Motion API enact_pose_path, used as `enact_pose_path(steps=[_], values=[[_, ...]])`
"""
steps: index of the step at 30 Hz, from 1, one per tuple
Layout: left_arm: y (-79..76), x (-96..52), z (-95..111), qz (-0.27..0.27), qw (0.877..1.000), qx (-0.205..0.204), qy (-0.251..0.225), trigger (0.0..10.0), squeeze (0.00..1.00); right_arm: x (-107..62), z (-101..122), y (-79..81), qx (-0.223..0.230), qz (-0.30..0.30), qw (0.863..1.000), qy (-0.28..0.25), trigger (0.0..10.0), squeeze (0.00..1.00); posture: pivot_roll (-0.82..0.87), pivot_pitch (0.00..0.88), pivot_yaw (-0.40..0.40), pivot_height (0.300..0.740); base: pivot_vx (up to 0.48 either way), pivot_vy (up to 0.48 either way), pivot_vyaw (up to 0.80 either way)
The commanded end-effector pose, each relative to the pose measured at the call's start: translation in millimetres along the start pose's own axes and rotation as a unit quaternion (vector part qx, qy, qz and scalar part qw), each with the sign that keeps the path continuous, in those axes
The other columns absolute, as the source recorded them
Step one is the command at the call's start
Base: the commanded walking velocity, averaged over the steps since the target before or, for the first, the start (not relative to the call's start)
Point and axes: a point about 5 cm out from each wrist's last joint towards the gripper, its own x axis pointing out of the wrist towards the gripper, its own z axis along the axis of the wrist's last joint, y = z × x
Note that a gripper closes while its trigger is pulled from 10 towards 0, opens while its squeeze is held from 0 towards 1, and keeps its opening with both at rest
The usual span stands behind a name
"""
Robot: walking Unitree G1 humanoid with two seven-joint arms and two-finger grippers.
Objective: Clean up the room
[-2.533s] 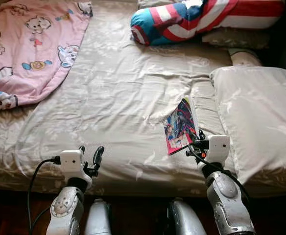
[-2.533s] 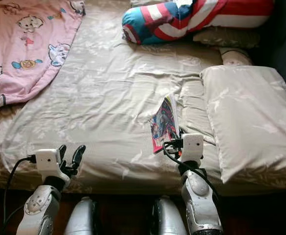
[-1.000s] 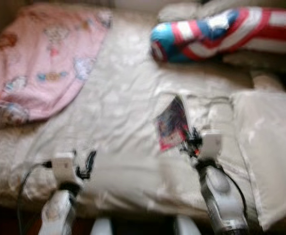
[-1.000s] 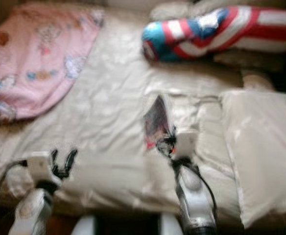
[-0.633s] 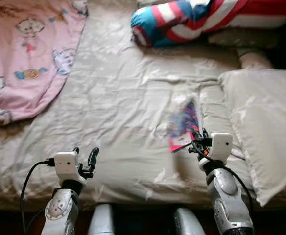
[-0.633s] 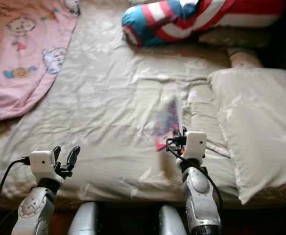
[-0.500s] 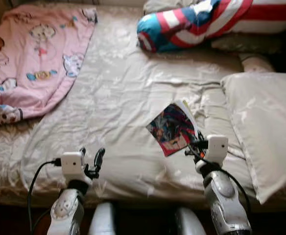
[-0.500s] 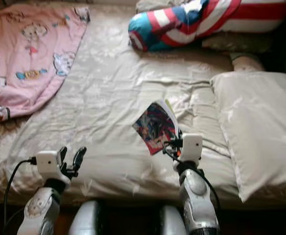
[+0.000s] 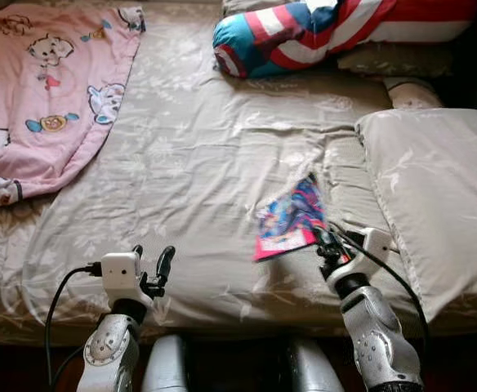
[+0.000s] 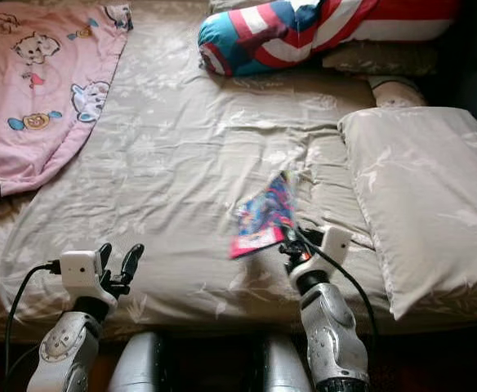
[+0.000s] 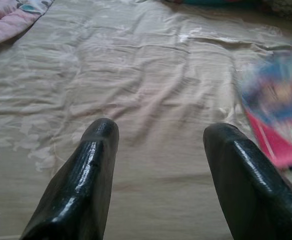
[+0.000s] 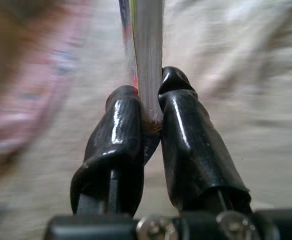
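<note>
Right gripper, at 5 o'clock over bed, clamped on book edge, cover tilted toward 10 o'clock. Left gripper spread wide at 7 o'clock, holding nothing.

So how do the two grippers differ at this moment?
The right gripper is shut on the edge of a colourful book, while the left gripper is open and holds nothing. The right gripper is over the bed near the beige pillow; the left gripper is at the near edge, well to the book's left. Both have two black fingers and point out over the bed.
</note>
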Motion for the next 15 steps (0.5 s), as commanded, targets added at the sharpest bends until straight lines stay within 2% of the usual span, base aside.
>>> enact_pose_path(steps=[1,2,5,7,9,11,12,14,15], values=[[0.6,-2.6,-1.9,-0.002,1.0,0.004,0.01,10.0,0.0,-0.1,7.7,10.5,0.025,0.04,0.999,-0.021,10.0,0.0,0.07,0.218,-0.056,0.639,0.0,0.0,0.0],[0.5,-2.2,-1.4,-0.004,1.0,0.005,0.01,10.0,0.0,-0.8,5.8,5.4,0.044,0.043,0.998,-0.012,10.0,0.0,0.07,0.218,-0.052,0.639,0.0,0.0,0.0],[0.7,-2.3,-0.9,-0.007,1.0,0.007,0.011,10.0,0.0,-1.5,1.0,-3.9,0.058,0.043,0.997,0.005,10.0,0.0,0.07,0.221,-0.046,0.639,0.0,0.0,0.0],[1.8,-2.7,-0.6,-0.009,1.0,0.008,0.012,10.0,0.0,0.3,-6.5,-16.8,0.059,0.024,0.998,0.025,10.0,0.0,0.07,0.229,-0.035,0.639,0.0,0.0,0.0],[1.7,-3.9,-1.3,-0.014,1.0,0.01,0.017,10.0,0.0,2.5,-18.3,-38.9,0.047,-0.033,0.997,0.053,10.0,0.0,0.07,0.238,-0.026,0.639,0.0,0.0,0.0],[-0.1,-6.1,-2.0,-0.02,1.0,0.012,0.021,10.0,0.0,2.8,-24.8,-58.1,0.057,-0.088,0.992,0.065,10.0,0.0,0.08,0.251,-0.017,0.639,0.0,0.0,0.0],[-0.1,-6.1,-2.0,-0.02,1.0,0.012,0.021,10.0,0.0,2.8,-24.8,-58.1,0.057,-0.088,0.992,0.065,10.0,0.0,0.08,0.251,-0.017,0.639,0.0,0.0,0.0],[-0.4,-7.9,-2.0,-0.023,0.999,0.014,0.024,10.0,0.0,2.4,-26.1,-70.3,0.064,-0.132,0.987,0.072,10.0,0.0,0.09,0.26,-0.009,0.639,0.0,0.0,0.0],[0.6,-10.1,-1.9,-0.026,0.999,0.018,0.027,10.0,0.0,0.9,-26.5,-80.3,0.044,-0.172,0.98,0.086,10.0,0.0,0.1,0.269,-0.003,0.639,0.0,0.0,0.0]])
